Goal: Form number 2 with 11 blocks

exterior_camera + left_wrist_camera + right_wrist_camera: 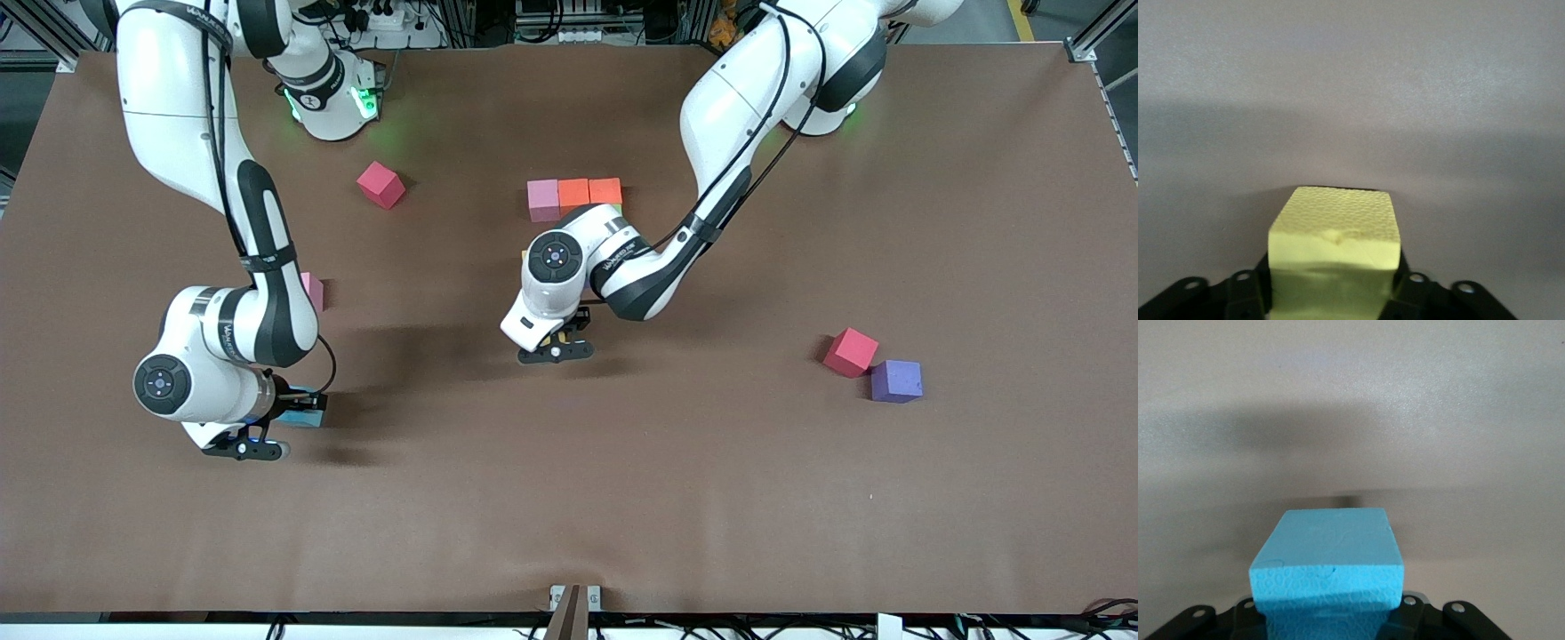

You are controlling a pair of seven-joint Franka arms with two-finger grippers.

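The number 2 is well along: a row of one pink and two orange blocks is lying near the robots' bases, the rest mostly hidden under the left arm. The left gripper is straddling a yellow block (grip unclear), hanging over mid-table. The right gripper is clamping a blue block. Loose cubes are waiting. Arm lettering is unreadable.
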